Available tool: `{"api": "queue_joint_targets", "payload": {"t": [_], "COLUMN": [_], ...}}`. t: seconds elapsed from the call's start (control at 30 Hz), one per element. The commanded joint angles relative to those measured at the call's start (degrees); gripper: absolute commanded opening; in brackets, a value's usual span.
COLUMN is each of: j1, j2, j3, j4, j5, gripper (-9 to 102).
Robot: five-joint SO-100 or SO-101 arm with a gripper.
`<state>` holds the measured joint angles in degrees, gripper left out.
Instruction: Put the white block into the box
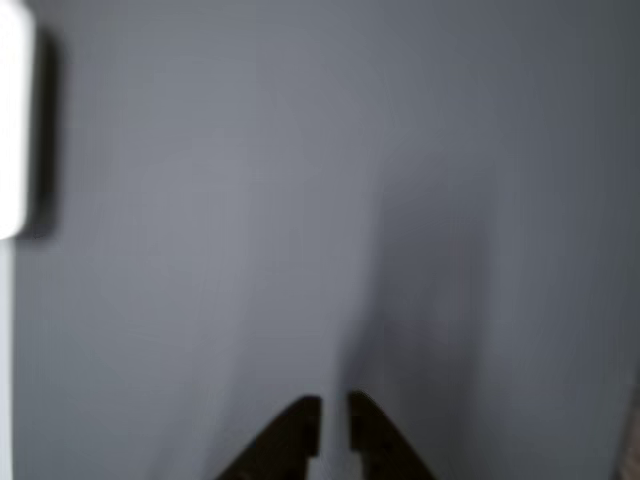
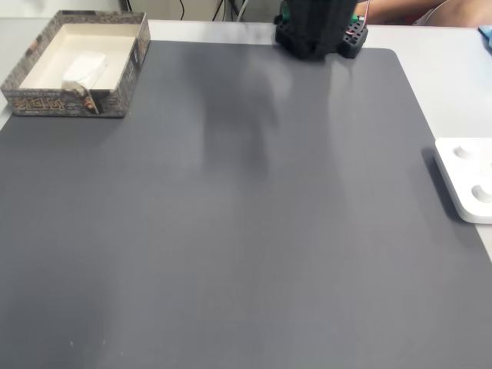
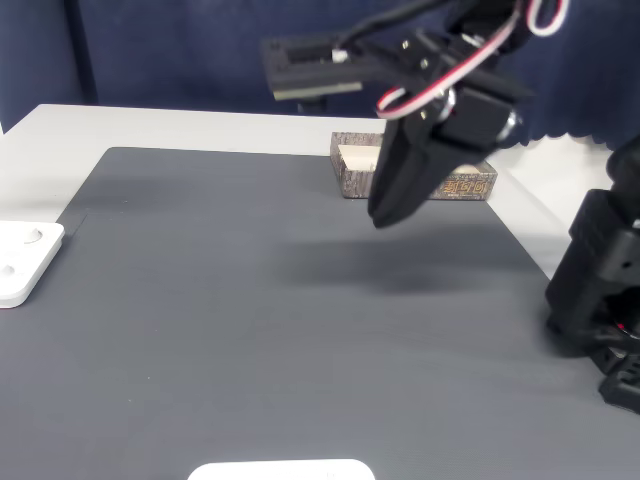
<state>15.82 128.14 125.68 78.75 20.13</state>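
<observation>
Currently on record, item by item.

Worktop: pale surface, largely covered by a dark grey mat.

Box: shallow, cream inside, patterned brownish walls; sits at the far left corner of the mat in a fixed view, and behind the arm, near the mat's far edge, in the other fixed view.

White block: lies inside the box, on its floor, towards the near wall, slightly skewed to the walls.

Hand: dark, carried in the air above the middle of the mat, tips pointing down, a blurred shadow under it on the mat. It holds nothing. In the other view its two dark tips enter from the bottom edge with only a narrow slit between them, nearly closed, over bare grey mat.

Arm base: black, at the far edge of the mat in a fixed view.

White device: flat, with round recesses, at the right edge of the mat in that view, well apart from the box; in the other fixed view it lies at the left edge.
</observation>
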Motion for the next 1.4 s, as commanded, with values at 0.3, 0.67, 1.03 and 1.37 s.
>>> {"api": "queue_joint_targets", "payload": {"t": [0.3, 0.67, 1.03, 1.37], "j1": [-13.89, -11.51, -7.47, -8.53], "j2": [28.21, 42.71, 53.53, 60.21], "j3": [22.59, 33.75, 43.15, 47.99], "j4": [-5.10, -6.33, -10.37, -10.28], "j5": [-15.38, -16.96, -15.29, -15.03], "gripper": [-2, -2, -2, -2]}}
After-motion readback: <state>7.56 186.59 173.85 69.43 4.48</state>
